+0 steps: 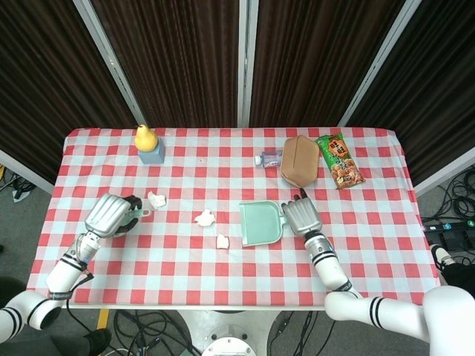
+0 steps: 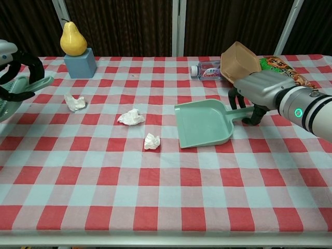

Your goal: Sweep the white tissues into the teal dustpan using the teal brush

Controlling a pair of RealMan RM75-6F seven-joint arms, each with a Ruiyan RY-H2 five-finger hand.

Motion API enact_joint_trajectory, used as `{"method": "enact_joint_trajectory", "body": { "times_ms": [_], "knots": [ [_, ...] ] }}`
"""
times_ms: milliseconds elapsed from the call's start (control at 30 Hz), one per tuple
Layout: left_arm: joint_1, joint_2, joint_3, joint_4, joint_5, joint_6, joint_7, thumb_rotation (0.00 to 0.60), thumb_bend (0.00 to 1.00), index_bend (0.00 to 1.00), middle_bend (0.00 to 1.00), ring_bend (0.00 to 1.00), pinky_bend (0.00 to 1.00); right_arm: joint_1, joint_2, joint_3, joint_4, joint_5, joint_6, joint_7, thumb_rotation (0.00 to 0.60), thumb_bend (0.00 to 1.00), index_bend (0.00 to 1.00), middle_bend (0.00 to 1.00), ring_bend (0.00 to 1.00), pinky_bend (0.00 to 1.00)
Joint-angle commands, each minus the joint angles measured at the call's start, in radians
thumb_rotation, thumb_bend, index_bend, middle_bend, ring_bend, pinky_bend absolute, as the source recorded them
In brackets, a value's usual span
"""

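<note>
The teal dustpan (image 1: 259, 222) (image 2: 203, 123) lies right of the table's middle, mouth facing left. My right hand (image 1: 299, 217) (image 2: 257, 88) grips its handle, fingers curled around it. At the left edge my left hand (image 1: 111, 215) (image 2: 15, 72) holds the teal brush (image 2: 6, 104), whose handle end (image 1: 142, 213) pokes out toward the right. Three white tissues lie between the hands: one (image 1: 156, 199) (image 2: 75, 102) close to the brush, one (image 1: 205, 217) (image 2: 131, 117) mid-table, and one (image 1: 222, 241) (image 2: 151, 141) nearest the dustpan's mouth.
At the back left a yellow pear (image 1: 145, 135) (image 2: 73, 39) stands on a blue block (image 2: 80, 63). Behind the dustpan lie a small bottle (image 1: 269, 159) (image 2: 207, 70), a brown box (image 1: 299, 160) (image 2: 239, 62) and a snack bag (image 1: 339, 160) (image 2: 277, 63).
</note>
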Motion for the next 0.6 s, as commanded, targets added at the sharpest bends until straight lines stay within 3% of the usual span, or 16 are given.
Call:
{"method": "enact_joint_trajectory", "body": {
  "times_ms": [33, 367, 600],
  "knots": [
    [-0.007, -0.007, -0.008, 0.033, -0.003, -0.009, -0.034, 0.6, 0.43, 0.5, 0.54, 0.73, 0.92, 0.007, 0.009, 0.006, -0.014, -0.001, 0.006, -0.002, 0.6, 0.36, 0.62, 0.55, 0.31, 0.14],
    [-0.076, -0.108, -0.03, 0.292, 0.026, -0.053, -0.221, 0.6, 0.45, 0.5, 0.55, 0.72, 0.92, 0.062, 0.135, 0.062, -0.191, 0.135, 0.004, -0.076, 0.6, 0.37, 0.67, 0.59, 0.34, 0.14],
    [-0.14, -0.191, -0.031, 0.44, 0.046, -0.102, -0.332, 0.6, 0.45, 0.5, 0.55, 0.72, 0.92, 0.106, 0.176, 0.067, -0.239, 0.225, 0.019, -0.116, 0.6, 0.37, 0.67, 0.59, 0.34, 0.14]
  ]
}}
